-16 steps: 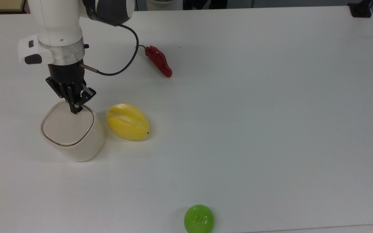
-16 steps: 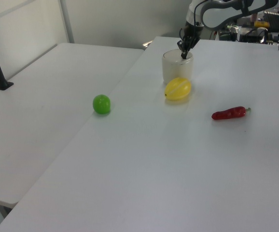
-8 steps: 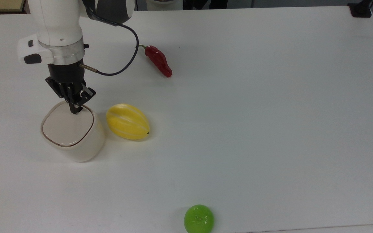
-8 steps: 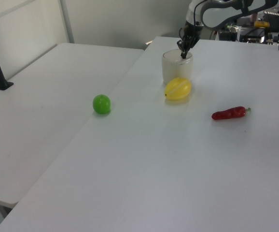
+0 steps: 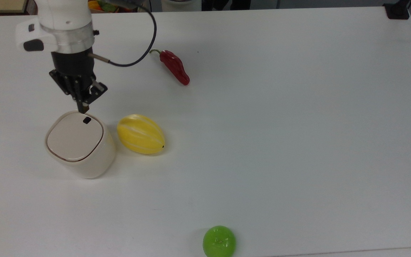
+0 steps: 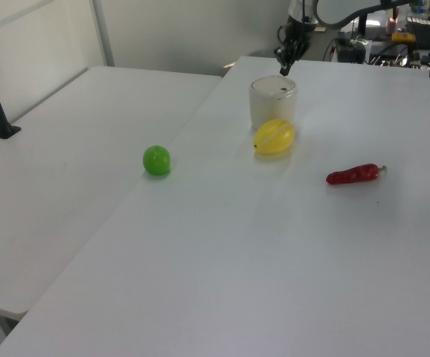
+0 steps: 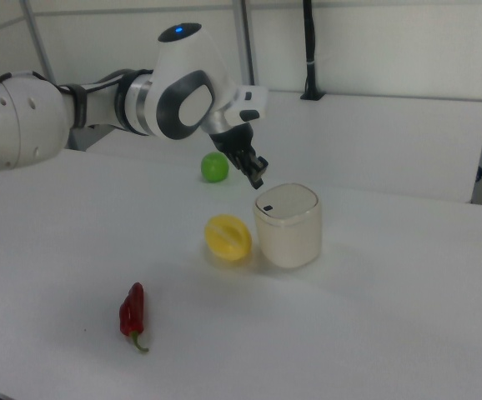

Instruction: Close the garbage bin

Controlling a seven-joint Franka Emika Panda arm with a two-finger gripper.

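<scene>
Pincer (image 5: pixel 82 107), fingers pressed together and empty, hangs just above the lidded garbage bin (image 5: pixel 80 150).

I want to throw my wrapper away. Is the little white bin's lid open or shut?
Shut. The garbage bin's flat lid lies level inside the rim all round, and none of the inside shows. The gripper hangs just above it, not touching.

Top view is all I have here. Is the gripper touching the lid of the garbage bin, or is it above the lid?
Observer: It is above. In the right view the gripper hangs clear of the garbage bin, with open space between its tip and the lid.
Operator: Is the lid fully down?
Observer: It looks so. Seen from the side in the right view, the lid lies flat and level with the rim, and no edge sticks up.
</scene>
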